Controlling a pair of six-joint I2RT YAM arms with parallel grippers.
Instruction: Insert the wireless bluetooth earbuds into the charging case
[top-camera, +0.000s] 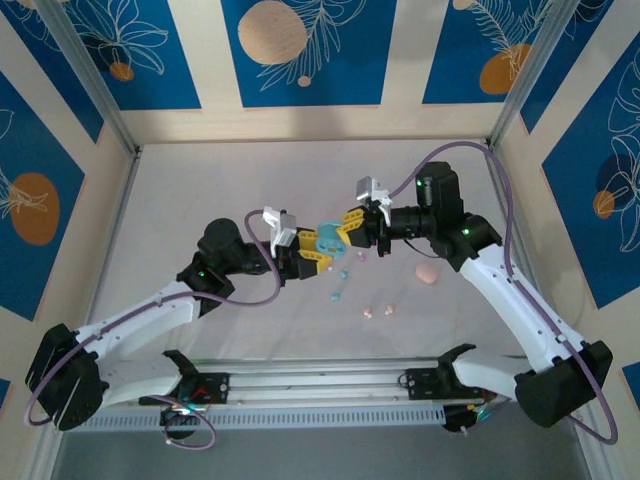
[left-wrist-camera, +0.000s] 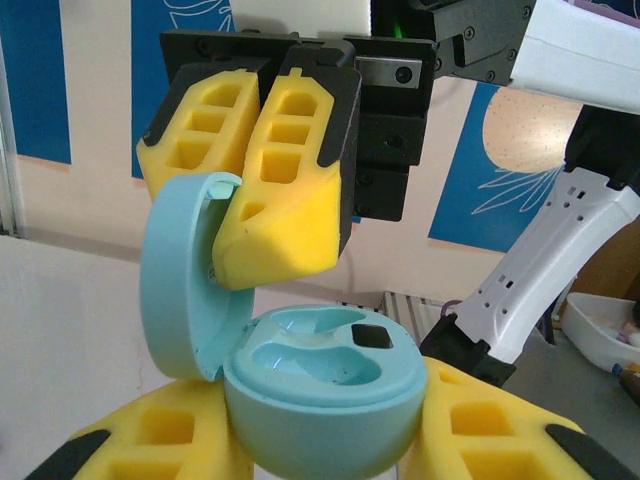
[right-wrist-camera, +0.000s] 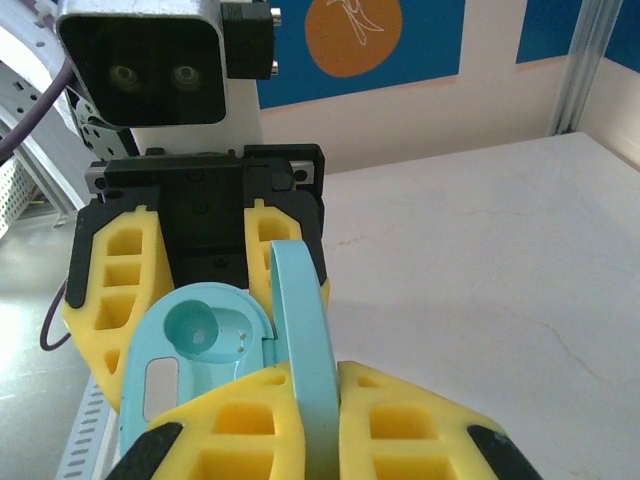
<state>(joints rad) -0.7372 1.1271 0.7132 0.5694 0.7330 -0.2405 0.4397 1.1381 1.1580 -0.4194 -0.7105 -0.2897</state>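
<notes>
A light blue charging case (top-camera: 328, 240) is held in mid-air between both arms, its lid swung open. My left gripper (left-wrist-camera: 320, 445) is shut on the case's body (left-wrist-camera: 320, 400), and the two earbud wells in it are bare. My right gripper (right-wrist-camera: 335, 425) is shut on the upright lid (right-wrist-camera: 305, 360), one yellow finger on each face. In the top view, the left gripper (top-camera: 308, 256) comes from the left and the right gripper (top-camera: 352, 232) from the right. Tiny earbuds lie on the table below: light blue ones (top-camera: 336, 296) and pink ones (top-camera: 367, 312).
A pink oval case (top-camera: 427, 273) lies on the table under the right arm. The white table (top-camera: 200, 190) is walled at the back and sides. The arms' base rail (top-camera: 320, 385) runs along the near edge.
</notes>
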